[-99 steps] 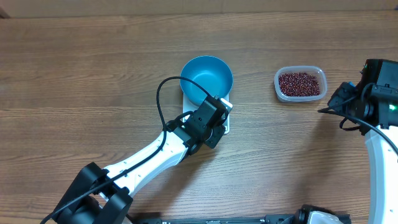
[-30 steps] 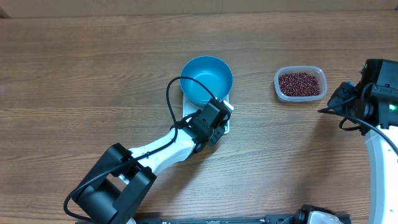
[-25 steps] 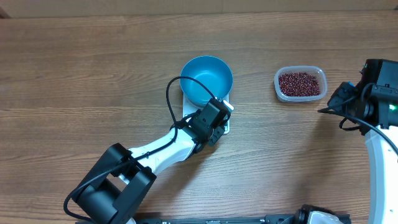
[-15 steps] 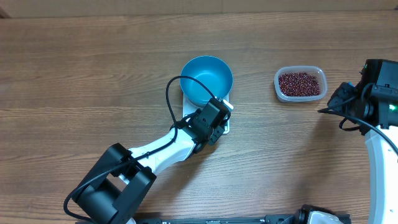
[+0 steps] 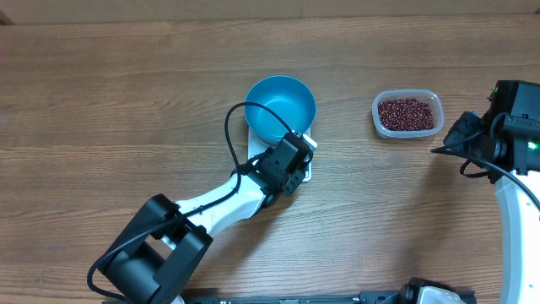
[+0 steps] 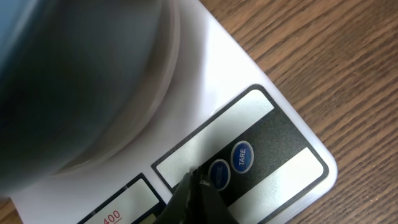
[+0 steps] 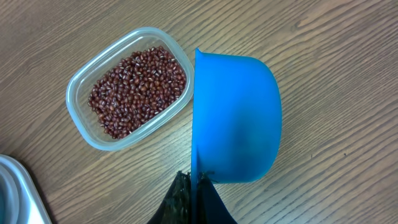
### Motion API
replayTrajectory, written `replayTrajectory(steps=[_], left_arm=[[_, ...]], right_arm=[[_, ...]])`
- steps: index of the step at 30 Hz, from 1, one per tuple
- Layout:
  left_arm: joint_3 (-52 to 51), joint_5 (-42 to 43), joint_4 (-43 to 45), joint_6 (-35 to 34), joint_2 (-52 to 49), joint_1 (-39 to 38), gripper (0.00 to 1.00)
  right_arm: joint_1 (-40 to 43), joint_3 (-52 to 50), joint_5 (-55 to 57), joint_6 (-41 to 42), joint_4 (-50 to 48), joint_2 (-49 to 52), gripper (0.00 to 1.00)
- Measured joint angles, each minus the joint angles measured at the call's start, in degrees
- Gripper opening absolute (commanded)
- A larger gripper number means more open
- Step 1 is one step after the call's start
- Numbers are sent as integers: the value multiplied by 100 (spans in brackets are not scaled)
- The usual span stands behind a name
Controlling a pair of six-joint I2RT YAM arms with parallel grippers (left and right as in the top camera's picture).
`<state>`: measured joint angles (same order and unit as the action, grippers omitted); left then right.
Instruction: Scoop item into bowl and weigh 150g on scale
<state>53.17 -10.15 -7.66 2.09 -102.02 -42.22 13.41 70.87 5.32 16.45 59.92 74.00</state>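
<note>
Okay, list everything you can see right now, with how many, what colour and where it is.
bowl: one, teal-blue, sitting on the scale, looks empty from overhead
scale: one, white with blue buttons, mid-table under the bowl
beans: many, dark red-brown, heaped in the tub
tub: one, clear plastic, on the table to the right of the bowl
scoop: one, blue, held above the table beside the tub
table: one, brown wood, under everything
left gripper: one, black, shut, tip at the scale's buttons
right gripper: one, black, shut on the scoop
</note>
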Motion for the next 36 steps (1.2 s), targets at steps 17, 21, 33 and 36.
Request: replayTrajectory(steps=[17, 21, 33, 36], left_arm=[[0, 0, 11, -2, -33, 0, 4], [0, -7, -15, -2, -33, 11, 4], [0, -81, -37, -24, -33, 74, 4], [0, -52, -33, 4, -33, 74, 4]], right_arm=[[0, 0, 0, 0, 22, 0, 4], [0, 0, 0, 2, 28, 0, 4], [0, 0, -2, 2, 50, 0, 4], [0, 0, -4, 2, 61, 0, 4]])
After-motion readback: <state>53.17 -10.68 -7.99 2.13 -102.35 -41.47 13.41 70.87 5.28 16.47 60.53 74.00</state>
